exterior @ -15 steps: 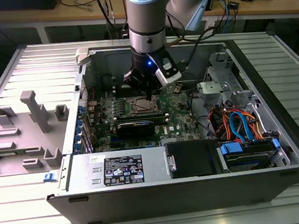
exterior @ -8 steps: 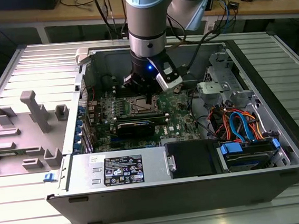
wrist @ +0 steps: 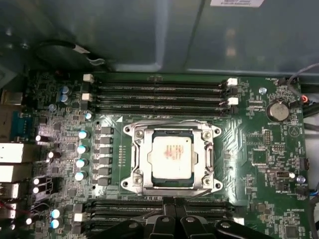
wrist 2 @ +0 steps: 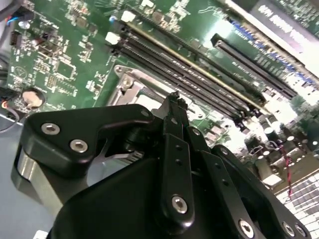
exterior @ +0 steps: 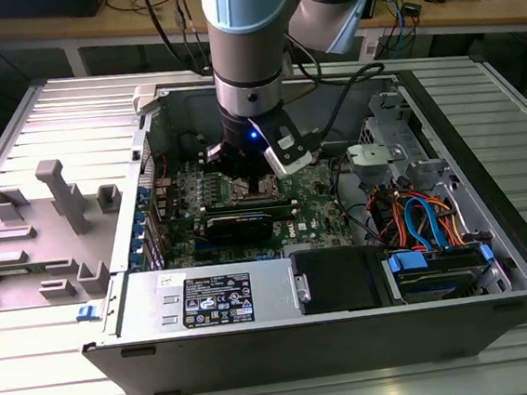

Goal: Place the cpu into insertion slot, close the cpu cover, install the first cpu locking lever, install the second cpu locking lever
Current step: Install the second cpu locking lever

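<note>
Computer case (exterior: 490,222) lying open on a slatted metal table (exterior: 37,369), green motherboard (wrist: 259,134) inside. Gripper (wrist: 173,201) low over the board, at the socket's edge beside the memory slots (wrist: 157,92), fingers (wrist 2: 175,119) pressed together, pinching nothing. Cpu cover (wrist: 208,149) closed flat over the insertion slot (wrist: 130,160). Cpu (wrist: 171,156) seated within, silvery top showing through the window.
</note>
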Action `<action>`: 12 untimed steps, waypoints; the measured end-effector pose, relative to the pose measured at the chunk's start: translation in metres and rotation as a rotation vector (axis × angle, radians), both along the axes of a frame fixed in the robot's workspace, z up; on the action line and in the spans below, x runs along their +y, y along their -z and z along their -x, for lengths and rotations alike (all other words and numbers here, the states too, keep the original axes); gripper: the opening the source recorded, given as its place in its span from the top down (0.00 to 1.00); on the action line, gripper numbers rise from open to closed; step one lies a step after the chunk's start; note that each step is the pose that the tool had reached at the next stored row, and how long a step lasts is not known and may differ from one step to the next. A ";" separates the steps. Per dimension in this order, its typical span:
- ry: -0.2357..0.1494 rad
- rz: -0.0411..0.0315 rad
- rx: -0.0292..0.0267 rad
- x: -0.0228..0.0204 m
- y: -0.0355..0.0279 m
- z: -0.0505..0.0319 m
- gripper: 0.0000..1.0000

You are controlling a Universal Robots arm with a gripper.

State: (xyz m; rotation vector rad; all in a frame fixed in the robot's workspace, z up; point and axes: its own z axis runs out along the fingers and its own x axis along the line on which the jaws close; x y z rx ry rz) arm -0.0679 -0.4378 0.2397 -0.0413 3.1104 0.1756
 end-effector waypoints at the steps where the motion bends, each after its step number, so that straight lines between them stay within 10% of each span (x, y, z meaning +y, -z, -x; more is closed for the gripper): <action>1: 0.000 0.0000 0.0001 -0.0019 0.0006 0.0022 0.89; 12: 0.000 0.0001 0.0001 -0.0020 0.0008 0.0052 0.89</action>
